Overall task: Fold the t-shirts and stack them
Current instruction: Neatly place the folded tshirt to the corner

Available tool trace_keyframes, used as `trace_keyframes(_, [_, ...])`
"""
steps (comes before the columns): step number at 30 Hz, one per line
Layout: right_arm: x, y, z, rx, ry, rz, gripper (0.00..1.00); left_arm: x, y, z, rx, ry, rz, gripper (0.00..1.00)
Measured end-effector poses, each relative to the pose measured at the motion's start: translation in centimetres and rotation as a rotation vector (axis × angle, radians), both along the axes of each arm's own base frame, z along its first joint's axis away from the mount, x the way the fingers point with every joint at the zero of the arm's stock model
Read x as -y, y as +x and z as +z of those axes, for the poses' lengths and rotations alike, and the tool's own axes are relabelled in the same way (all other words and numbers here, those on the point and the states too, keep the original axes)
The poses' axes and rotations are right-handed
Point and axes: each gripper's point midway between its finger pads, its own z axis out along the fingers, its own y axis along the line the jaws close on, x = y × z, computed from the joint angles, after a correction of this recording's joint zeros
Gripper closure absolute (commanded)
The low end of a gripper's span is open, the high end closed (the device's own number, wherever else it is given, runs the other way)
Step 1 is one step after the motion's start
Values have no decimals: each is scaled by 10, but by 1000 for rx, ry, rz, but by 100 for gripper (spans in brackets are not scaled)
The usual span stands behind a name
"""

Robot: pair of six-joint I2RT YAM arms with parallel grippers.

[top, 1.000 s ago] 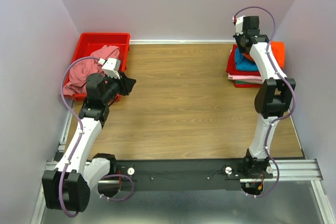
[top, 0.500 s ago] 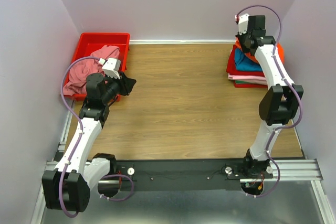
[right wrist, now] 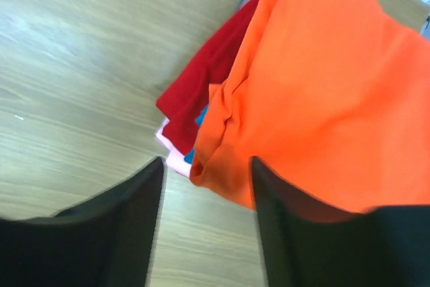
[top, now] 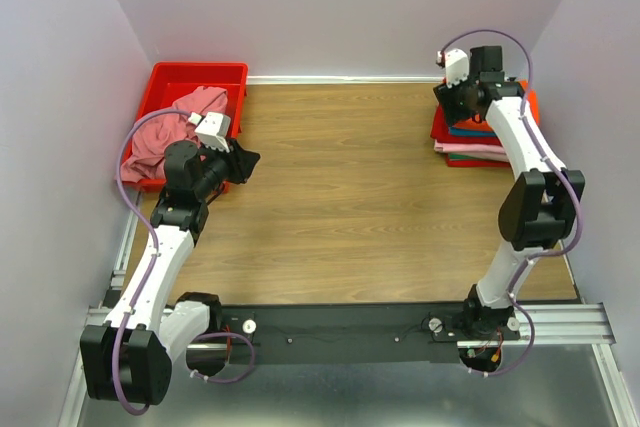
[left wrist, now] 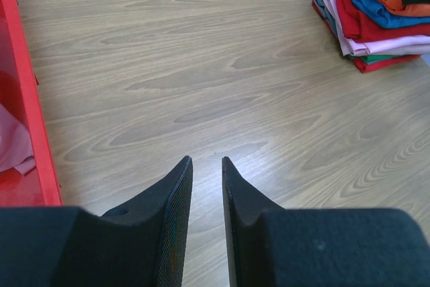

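Right fingers (right wrist: 127, 226) newly apart above orange t-shirt (right wrist: 322, 99)

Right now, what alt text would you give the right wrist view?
A bright orange t-shirt lies on top of a stack of shirts, with red, blue and pale pink edges showing beneath it, on a wooden table. The right gripper hangs over the shirt's corner, jaws apart and empty.
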Motion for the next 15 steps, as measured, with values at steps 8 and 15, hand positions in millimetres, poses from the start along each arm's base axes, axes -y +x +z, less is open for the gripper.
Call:
trace_keyframes(8, [-1, 22, 68, 154, 150, -45, 75, 0, 0, 0, -1, 0, -1, 68])
trace_keyframes(15, [12, 25, 30, 84, 149, -100, 96, 0, 0, 0, -1, 1, -1, 68])
